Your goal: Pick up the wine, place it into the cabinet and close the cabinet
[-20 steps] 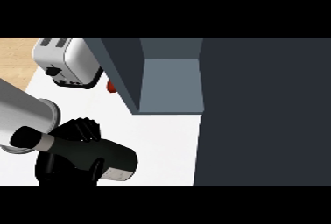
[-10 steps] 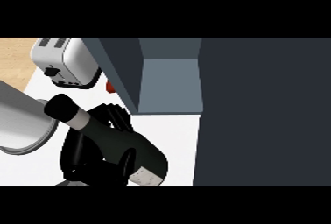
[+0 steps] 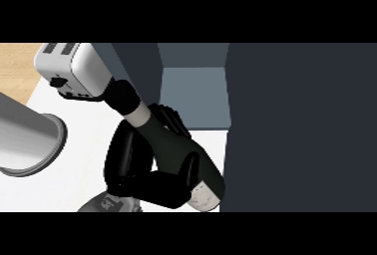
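While its fingers and thumb curl round the wine bottle (image 3: pixel 165 149), the black hand (image 3: pixel 143 172) shows low in the head view; which hand it is cannot be told. That bottle is tilted, its pale base near the view's bottom edge and its dark neck pointing up toward the toaster (image 3: pixel 74 69). Left of the bottle sits a grey cylindrical container. Just right of the bottle is the open cabinet (image 3: pixel 193 99), its dark door (image 3: pixel 302 127) beside it. Beyond the neck, the toaster stands on the white counter (image 3: pixel 81 124).
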